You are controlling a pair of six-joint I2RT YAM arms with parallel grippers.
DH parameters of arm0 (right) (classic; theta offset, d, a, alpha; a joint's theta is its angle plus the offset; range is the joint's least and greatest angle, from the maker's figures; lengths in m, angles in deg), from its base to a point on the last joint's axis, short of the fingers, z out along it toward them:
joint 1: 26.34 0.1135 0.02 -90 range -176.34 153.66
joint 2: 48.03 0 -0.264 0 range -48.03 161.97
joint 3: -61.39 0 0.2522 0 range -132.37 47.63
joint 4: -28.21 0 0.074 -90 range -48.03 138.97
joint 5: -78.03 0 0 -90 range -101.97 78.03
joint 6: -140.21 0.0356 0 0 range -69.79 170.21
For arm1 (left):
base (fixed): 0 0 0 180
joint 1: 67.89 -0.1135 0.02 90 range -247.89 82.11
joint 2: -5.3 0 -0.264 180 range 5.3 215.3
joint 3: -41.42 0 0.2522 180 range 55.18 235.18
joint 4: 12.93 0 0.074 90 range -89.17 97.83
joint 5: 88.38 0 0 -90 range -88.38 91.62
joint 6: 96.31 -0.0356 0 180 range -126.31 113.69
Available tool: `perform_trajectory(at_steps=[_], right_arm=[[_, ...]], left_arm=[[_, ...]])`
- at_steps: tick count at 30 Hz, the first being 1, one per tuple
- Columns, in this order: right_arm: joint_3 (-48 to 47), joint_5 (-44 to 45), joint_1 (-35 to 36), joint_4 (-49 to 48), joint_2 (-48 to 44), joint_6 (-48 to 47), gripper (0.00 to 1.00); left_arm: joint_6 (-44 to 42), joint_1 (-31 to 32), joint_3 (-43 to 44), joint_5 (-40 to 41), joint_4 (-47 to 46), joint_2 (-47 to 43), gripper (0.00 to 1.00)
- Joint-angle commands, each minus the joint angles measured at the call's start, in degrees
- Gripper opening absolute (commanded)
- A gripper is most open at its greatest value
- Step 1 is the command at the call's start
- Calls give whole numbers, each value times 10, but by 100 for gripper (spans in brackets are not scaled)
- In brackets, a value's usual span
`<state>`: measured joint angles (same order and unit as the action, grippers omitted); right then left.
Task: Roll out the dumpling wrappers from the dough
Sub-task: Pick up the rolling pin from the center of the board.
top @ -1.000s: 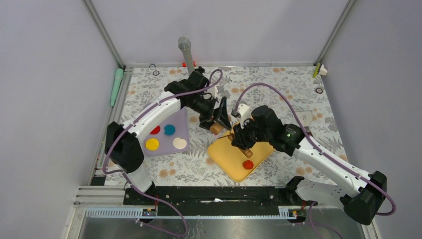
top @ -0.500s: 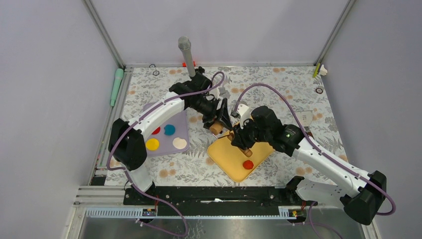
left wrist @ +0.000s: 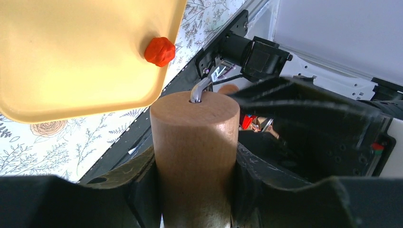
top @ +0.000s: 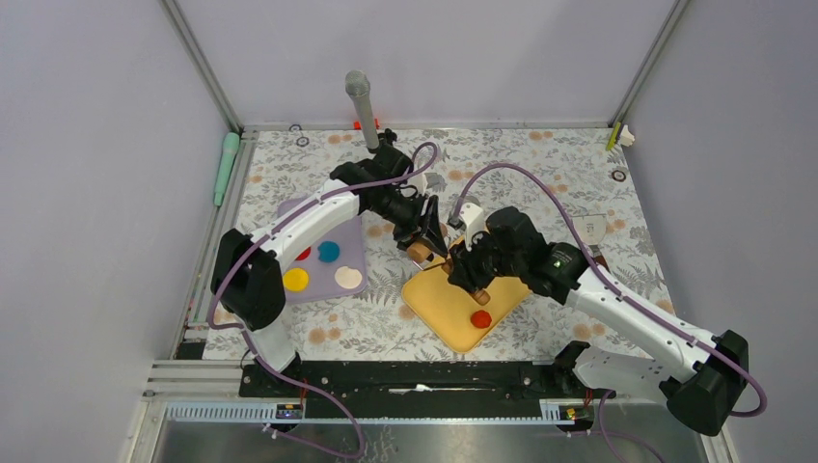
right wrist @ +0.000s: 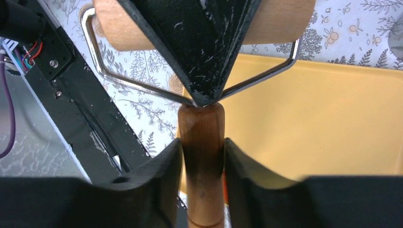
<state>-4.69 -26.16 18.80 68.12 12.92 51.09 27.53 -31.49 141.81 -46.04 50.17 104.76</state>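
- Where the two arms meet over the far side of the yellow board (top: 439, 307), they share one rolling tool. The right gripper (right wrist: 202, 156) is opening to let go of the wooden handle (right wrist: 202, 133), with a finger still on each side.
- Left gripper (left wrist: 195, 164): jaws pressed to both sides of the wooden drum (left wrist: 195, 123). The drum's end face and the wire entering it show in the left wrist view.
- Wire fork (right wrist: 119, 80): joins handle to drum. The drum's long axis lies crosswise to the handle, over the board's far edge and the flowered tablecloth (top: 540, 174). It is held up and touches neither.
- Dough ball (top: 480, 318): red, lumpy and not yet flattened, on the board near its near edge. It lies just past the butt end of the handle, toward the arm bases, so it is on the opposite side of the right gripper from the drum.
- Judgement: the drum would have to be drawn back along the handle's line to reach the ball. The right arm is the nearer one.
- Red disc (top: 301, 253): flat, on the purple tray (top: 347, 236) left of the board, well apart from the tool.
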Motion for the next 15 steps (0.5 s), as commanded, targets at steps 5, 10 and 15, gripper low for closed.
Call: perform_trajectory(at_steps=[5, 10, 15], right_arm=[[28, 123, 5, -110, -82, 113, 95], [33, 97, -41, -173, -125, 180, 100], [107, -143, -243, -391, -143, 332, 100]], left_arm=[[-43, -6, 69, 14, -14, -38, 0], [-95, -7, 159, 39, 11, -49, 0], [-191, -7, 277, 96, 98, -48, 0]])
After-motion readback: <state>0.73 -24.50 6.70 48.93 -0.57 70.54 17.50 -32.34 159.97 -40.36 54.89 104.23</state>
